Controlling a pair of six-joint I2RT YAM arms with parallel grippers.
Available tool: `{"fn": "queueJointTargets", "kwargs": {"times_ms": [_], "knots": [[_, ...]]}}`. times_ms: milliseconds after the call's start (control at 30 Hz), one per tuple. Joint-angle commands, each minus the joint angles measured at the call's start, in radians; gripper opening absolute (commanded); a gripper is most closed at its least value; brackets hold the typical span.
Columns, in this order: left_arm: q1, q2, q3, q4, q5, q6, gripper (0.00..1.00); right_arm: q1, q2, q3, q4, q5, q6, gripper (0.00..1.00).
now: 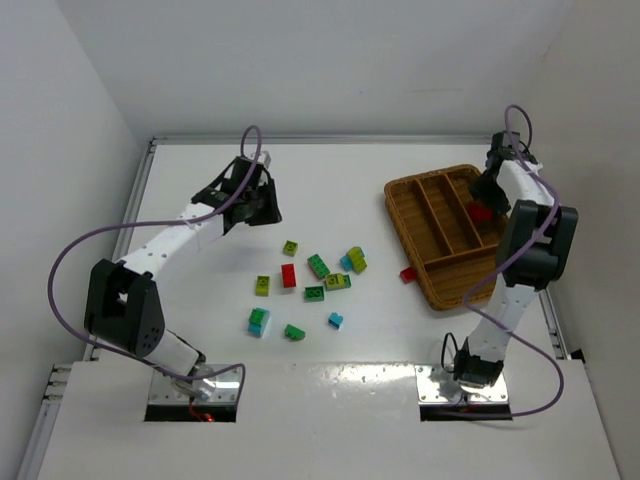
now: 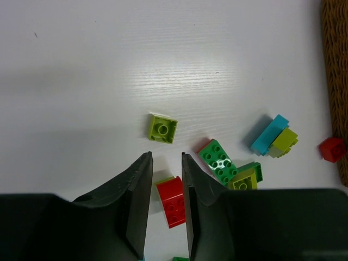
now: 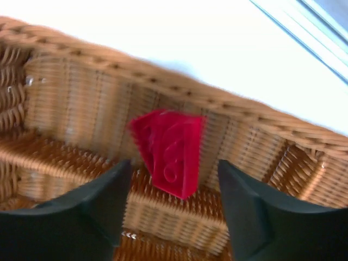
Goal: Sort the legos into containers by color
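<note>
Several legos lie loose mid-table: a red one (image 1: 289, 275), dark green (image 1: 318, 266), yellow-green (image 1: 290, 247) and cyan (image 1: 335, 320). My left gripper (image 1: 262, 208) hangs above the table behind them, narrowly open and empty. In the left wrist view its jaws (image 2: 166, 157) frame the red brick (image 2: 174, 201) lying on the table below. My right gripper (image 1: 487, 200) is wide open over the right side of the wicker tray (image 1: 432, 175). In the right wrist view a blurred, tilted red brick (image 3: 171, 149) sits free between the open jaws (image 3: 174, 166), against the tray wall (image 3: 261, 136).
Another red brick (image 1: 408, 274) lies on the table just outside the tray's left rim, also in the left wrist view (image 2: 332, 149). A yellow-green brick (image 2: 162, 129), a dark green brick (image 2: 218, 160) and a cyan brick (image 2: 269, 134) lie ahead of the left jaws.
</note>
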Motion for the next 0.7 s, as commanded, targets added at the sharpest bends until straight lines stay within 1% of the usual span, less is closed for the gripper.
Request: {"fn": "queueJointTargets", "kwargs": {"times_ms": [0,33,100,133,167,200,233,300,333,367,400,433,467,533,600,667], "knots": [[0.012,0.01,0.041,0.0,0.01,0.001,0.34,-0.005,-0.015,0.076,-0.013,-0.004,0.018,0.7],[0.012,0.01,0.041,0.0,0.01,0.001,0.34,-0.005,-0.036,0.056,-0.013,-0.004,0.018,0.7],[0.012,0.01,0.041,0.0,0.019,0.001,0.34,0.01,-0.134,-0.018,0.014,0.007,0.018,0.68],[0.012,0.01,0.041,0.0,0.019,0.001,0.34,0.048,-0.174,-0.085,0.026,0.007,0.008,0.68],[0.012,0.01,0.041,0.0,0.019,0.001,0.34,0.07,-0.215,-0.122,0.036,0.007,-0.002,0.66],[0.012,0.01,0.041,0.0,0.019,0.001,0.34,0.097,-0.298,-0.154,0.037,0.007,-0.011,0.65],[0.012,0.01,0.041,0.0,0.019,0.001,0.34,0.177,-0.338,-0.218,0.027,0.034,-0.012,0.65],[0.012,-0.001,0.041,0.0,0.01,0.001,0.34,0.276,-0.416,-0.295,0.009,0.053,-0.012,0.65],[0.012,-0.01,0.041,0.0,0.01,0.001,0.34,0.379,-0.473,-0.366,-0.005,0.065,0.023,0.65],[0.012,-0.01,0.041,0.0,0.01,0.001,0.34,0.428,-0.496,-0.403,-0.025,0.056,0.039,0.65],[0.012,-0.01,0.041,0.0,0.01,0.001,0.34,0.471,-0.513,-0.464,-0.046,0.056,0.072,0.67],[0.012,-0.01,0.032,0.0,0.01,0.001,0.34,0.543,-0.542,-0.501,-0.046,0.013,0.126,0.69],[0.012,-0.01,0.032,0.0,0.01,0.001,0.34,0.573,-0.555,-0.538,-0.046,-0.008,0.157,0.72],[0.012,-0.01,0.023,0.0,0.019,0.001,0.34,0.636,-0.578,-0.639,-0.037,-0.071,0.261,0.72],[0.003,-0.019,0.023,0.0,0.029,0.001,0.34,0.662,-0.601,-0.731,0.015,-0.111,0.326,0.73],[0.003,-0.019,0.014,0.0,0.029,0.001,0.34,0.673,-0.601,-0.769,0.027,-0.111,0.398,0.73]]}}
